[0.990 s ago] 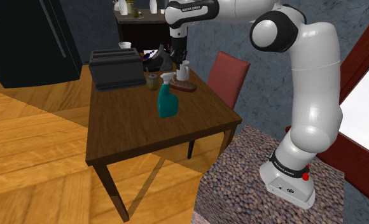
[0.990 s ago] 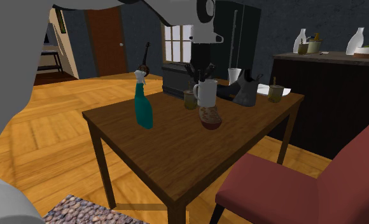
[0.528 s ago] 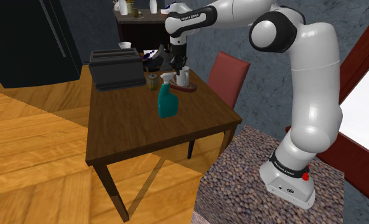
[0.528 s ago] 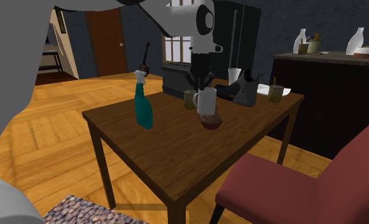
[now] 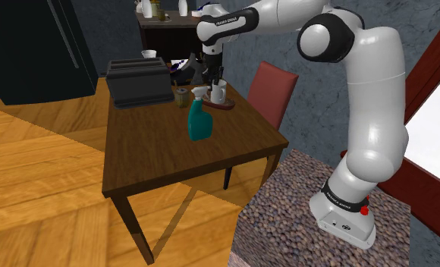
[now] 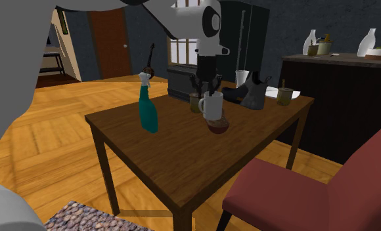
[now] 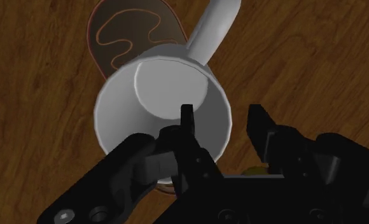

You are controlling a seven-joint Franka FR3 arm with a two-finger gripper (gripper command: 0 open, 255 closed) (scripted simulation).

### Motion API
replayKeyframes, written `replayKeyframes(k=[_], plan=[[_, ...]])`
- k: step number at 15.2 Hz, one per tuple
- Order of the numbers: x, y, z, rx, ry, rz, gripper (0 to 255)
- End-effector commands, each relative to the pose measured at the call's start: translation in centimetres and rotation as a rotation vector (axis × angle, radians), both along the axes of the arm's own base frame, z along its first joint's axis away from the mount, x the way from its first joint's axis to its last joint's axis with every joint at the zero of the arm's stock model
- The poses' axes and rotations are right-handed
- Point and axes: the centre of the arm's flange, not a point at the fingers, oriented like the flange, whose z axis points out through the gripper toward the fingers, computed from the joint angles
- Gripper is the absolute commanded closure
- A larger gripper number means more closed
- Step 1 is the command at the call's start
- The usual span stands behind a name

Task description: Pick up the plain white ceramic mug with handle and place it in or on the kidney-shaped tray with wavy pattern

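The white mug (image 7: 161, 105) stands upright on the brown kidney-shaped tray (image 7: 123, 32), which has a wavy line on it; the mug's handle points away from the gripper. My gripper (image 7: 222, 114) hangs just over the mug's rim, open: one finger (image 7: 187, 118) is inside the cup, the other (image 7: 261, 124) outside, with the wall between them untouched. In the shoulder view the mug (image 5: 219, 92) sits on the tray (image 5: 221, 105) below the gripper (image 5: 213, 76). From the second exterior view, the mug (image 6: 212, 105) rests on the tray (image 6: 217, 125) under the gripper (image 6: 204, 84).
A teal spray bottle (image 5: 199, 121) stands close beside the tray on the dark wooden table (image 5: 180, 163). A black ribbed box (image 5: 139, 82) and a small jar (image 5: 182, 95) are behind. A red chair (image 5: 271, 91) stands at the table's right side.
The mug came down from above the tray and now rests on it. The fingers, shut on its wall before, have parted.
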Motion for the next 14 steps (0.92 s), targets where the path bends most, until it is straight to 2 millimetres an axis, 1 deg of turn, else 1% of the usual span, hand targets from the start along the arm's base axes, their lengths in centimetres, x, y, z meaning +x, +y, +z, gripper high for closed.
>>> replayKeyframes(k=[1,5,8,9,14], plan=[[0.0,0.0,-0.1,0.0,0.001,0.0,0],[0.0,0.0,-0.1,0.0,0.001,0.0,0],[0.2,0.0,3.9,0.0,0.001,0.0,0],[0.3,0.0,4.9,0.0,0.001,0.0,0],[0.3,0.0,4.9,0.0,0.001,0.0,0]])
